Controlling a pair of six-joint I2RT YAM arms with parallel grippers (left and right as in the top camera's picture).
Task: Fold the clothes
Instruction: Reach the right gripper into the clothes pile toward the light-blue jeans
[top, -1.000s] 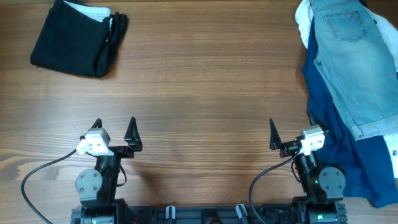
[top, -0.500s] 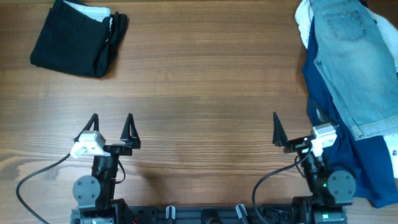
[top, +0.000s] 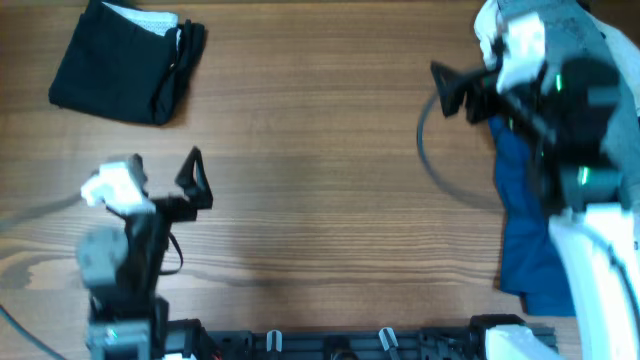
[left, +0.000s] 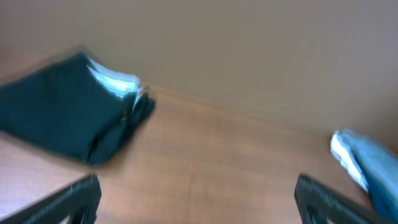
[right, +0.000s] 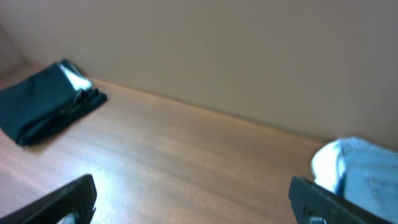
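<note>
So far only one piece looks finished: the black garment (top: 125, 60) lies folded at the far left corner of the table (top: 320, 130). The denim shorts (right: 367, 171), a white garment (right: 323, 163) and the navy-blue garment (top: 525, 230) sit heaped at the right edge, apparently unfolded, so most of the work is left. Both the left gripper (left: 198, 183) and the right gripper (right: 191, 183) have jaws spread wide and empty, the right one up beside them.

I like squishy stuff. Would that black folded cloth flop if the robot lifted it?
Probably floppy: the black folded cloth lies in soft layers. It may unfold, since those layers look loose. Lying flat, it likely won't roll.
</note>
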